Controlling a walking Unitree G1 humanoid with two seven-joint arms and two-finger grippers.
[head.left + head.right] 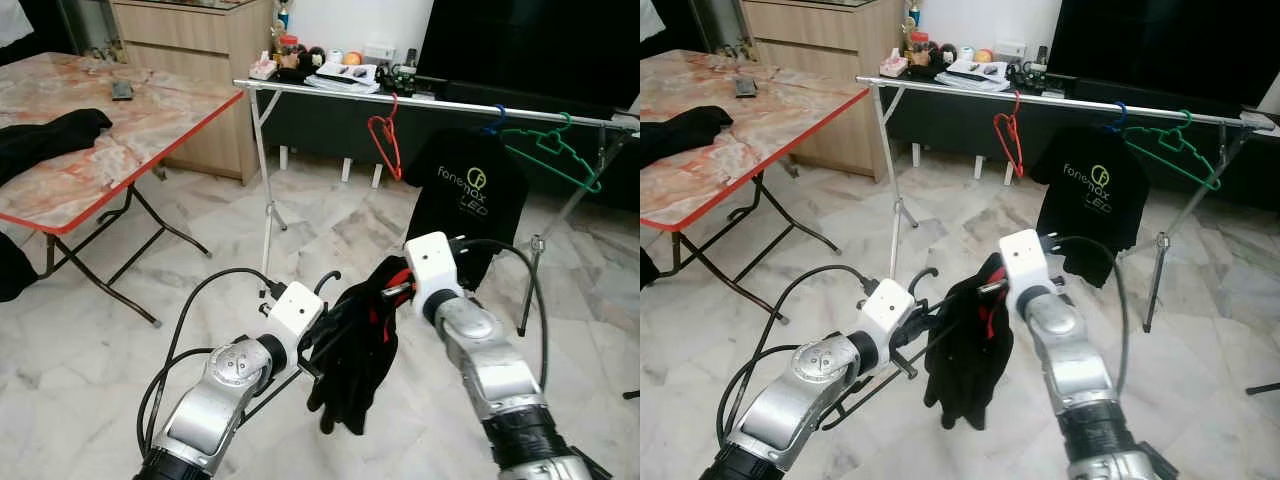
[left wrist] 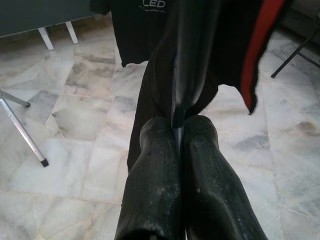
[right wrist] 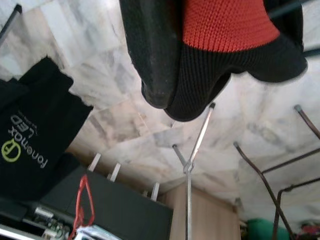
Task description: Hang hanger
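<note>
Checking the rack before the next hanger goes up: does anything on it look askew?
Yes. The red hanger hangs twisted edge-on, and the green hanger sits tilted near the rail's far end, beside the black T-shirt.

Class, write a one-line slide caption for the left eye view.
Both grippers, left and right, hold a black garment on a hanger before the rail.

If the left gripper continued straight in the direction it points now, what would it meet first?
Probably the black garment on the hanger it holds, directly ahead of the left gripper. Past that, the line seems to lead toward the black T-shirt on the rack, though depth is unclear.
</note>
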